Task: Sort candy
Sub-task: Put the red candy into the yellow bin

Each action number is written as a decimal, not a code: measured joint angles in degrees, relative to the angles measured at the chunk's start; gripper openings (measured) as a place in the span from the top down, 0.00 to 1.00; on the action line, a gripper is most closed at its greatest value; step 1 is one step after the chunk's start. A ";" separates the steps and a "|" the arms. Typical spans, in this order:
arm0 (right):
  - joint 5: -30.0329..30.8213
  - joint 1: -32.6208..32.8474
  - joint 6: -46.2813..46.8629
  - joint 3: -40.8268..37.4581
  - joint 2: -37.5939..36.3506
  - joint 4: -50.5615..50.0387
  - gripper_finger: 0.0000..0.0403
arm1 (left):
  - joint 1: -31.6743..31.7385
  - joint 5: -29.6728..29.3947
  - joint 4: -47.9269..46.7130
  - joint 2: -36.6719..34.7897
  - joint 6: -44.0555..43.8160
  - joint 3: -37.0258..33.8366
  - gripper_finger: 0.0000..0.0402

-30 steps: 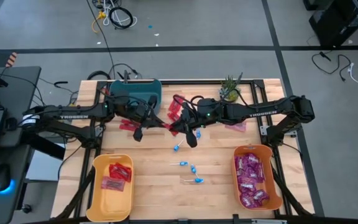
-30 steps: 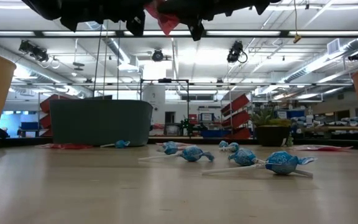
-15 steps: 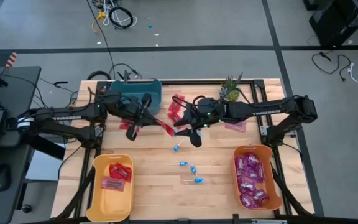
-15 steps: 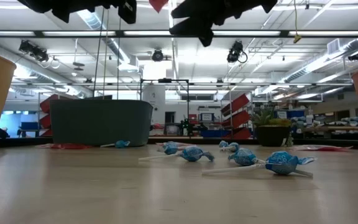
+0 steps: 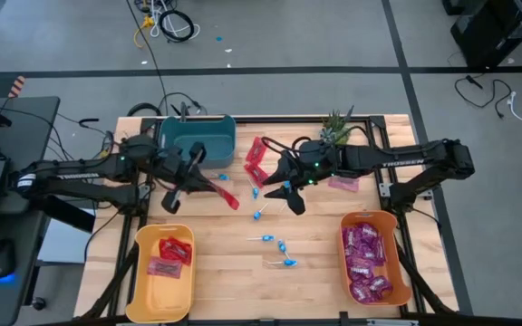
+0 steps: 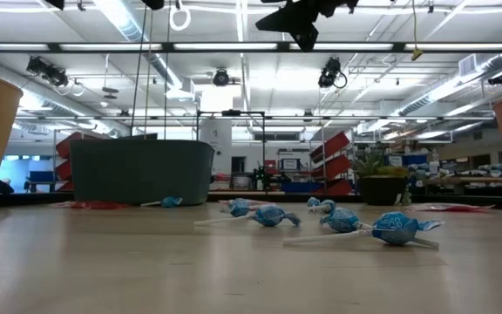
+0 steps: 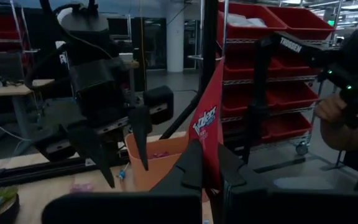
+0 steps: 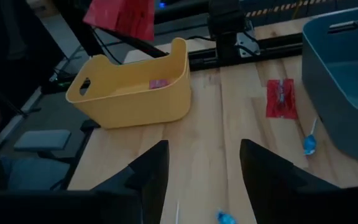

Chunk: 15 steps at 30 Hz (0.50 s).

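I see three bins on my desk [image 5: 216, 290]. The yellow bin [image 5: 162, 272] sits near the front, below and a bit to the left of my left end effector [image 5: 214, 188]. It has a few flat red packets [image 5: 172, 254] in it. The orange bin [image 5: 372, 258] sits at the front on the other side, down and to the right of my right end effector [image 5: 277, 186]. It is full of shiny purple packets [image 5: 365, 258]. The teal bin [image 5: 198, 138] is at the back, just behind my left end effector. It is empty.

My left end effector is up in the air and pressed together on one red packet [image 5: 227, 196]. In the left wrist view the packet [image 7: 209, 134] stands up straight between the two dark fingers [image 7: 191, 168].

My right end effector is partly open with nothing in it. It hangs over the middle of the desk, close to the right of my left end effector.

More red packets [image 5: 257, 158] lie just behind my right end effector. Blue lollipops [image 5: 279, 246] lie on the desk in front of it. One pink packet [image 5: 341, 183] lies to its right.
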 joint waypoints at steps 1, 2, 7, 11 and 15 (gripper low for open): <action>-0.13 0.11 -0.41 0.00 0.06 0.00 0.55 | -0.68 -0.89 -1.05 -0.74 -0.44 0.00 1.00; -0.13 0.28 -1.23 0.00 0.15 0.13 0.55 | -1.34 -1.60 -2.17 -1.42 -1.05 0.00 1.00; 0.08 0.62 -1.47 0.00 0.52 0.63 0.54 | -5.06 -2.71 -6.86 -3.87 -3.12 0.00 1.00; -0.41 0.72 0.31 -0.02 0.52 -0.12 0.54 | -8.12 -4.56 -10.07 -5.32 -6.03 0.00 1.00; -0.71 1.45 -2.99 -0.02 0.52 -0.22 0.54 | -11.39 -9.27 -12.72 -5.65 -7.90 0.00 1.00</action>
